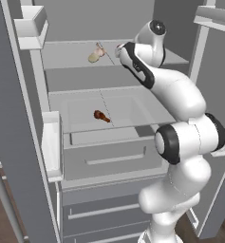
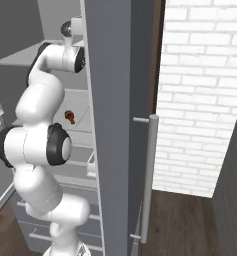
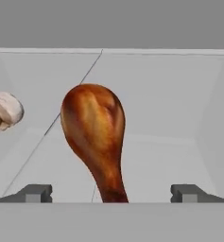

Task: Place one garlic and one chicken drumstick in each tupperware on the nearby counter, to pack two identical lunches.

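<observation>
The gripper (image 3: pixel 111 194) stood wide open and empty, its tips either side of a drumstick (image 3: pixel 95 137) on the upper fridge shelf (image 3: pixel 170 118). That drumstick looked light, firm and probably greasy; the thick meaty end seemed the surest hold. A garlic (image 3: pixel 4 112) lay near the drumstick. The shelf was flat and smooth, walled closely. Another drumstick (image 1: pixel 101 115) lay a shelf lower.

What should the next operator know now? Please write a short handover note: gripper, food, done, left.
Gripper: open, holding nothing, aimed at a chicken drumstick lying between its fingertips on the upper fridge shelf.
A garlic lies beside it, to the left in the hand view.
Another drumstick lies on the lower shelf.
Done: nothing visibly packed.
Left: grasp this drumstick, carry it to a tupperware, then do the rest.
</observation>
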Tool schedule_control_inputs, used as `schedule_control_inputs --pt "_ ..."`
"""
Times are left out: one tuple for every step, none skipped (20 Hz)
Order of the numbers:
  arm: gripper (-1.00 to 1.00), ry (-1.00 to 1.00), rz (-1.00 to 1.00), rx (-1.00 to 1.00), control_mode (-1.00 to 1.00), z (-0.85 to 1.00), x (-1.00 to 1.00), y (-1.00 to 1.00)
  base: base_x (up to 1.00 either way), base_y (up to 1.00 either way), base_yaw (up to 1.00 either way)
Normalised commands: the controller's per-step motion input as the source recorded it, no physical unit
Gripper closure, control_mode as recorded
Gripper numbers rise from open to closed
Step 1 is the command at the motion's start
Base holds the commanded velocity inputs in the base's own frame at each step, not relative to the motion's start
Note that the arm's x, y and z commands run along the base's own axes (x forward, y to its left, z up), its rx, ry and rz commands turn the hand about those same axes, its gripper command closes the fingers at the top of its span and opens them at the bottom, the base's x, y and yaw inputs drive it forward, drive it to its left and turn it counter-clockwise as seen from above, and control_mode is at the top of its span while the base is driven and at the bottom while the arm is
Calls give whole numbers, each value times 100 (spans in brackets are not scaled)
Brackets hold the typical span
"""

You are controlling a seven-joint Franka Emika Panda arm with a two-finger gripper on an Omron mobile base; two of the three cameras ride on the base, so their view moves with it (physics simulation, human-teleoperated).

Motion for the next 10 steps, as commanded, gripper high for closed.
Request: schedule_control_inputs --pt "-100 5 9 -4 -100 -11 51 3 0 0 0" --pt "-100 5 8 -5 -100 -6 50 6 0 0 0" --pt "-100 7 8 -4 -100 -5 49 4 0 0 0" --pt "-100 7 8 -4 -100 -6 46 4 0 0 0" --pt "-100 7 8 -5 -100 -6 44 6 0 0 0" --pt "-100 7 8 -7 -100 -12 39 11 0 0 0" --pt "-100 5 8 -10 -100 -18 26 19 0 0 0" --pt "-100 5 7 -12 -100 -24 21 25 0 0 0" --pt "100 5 7 -13 -100 -26 23 28 0 0 0" --pt "100 5 8 -14 -100 -31 23 32 0 0 0"
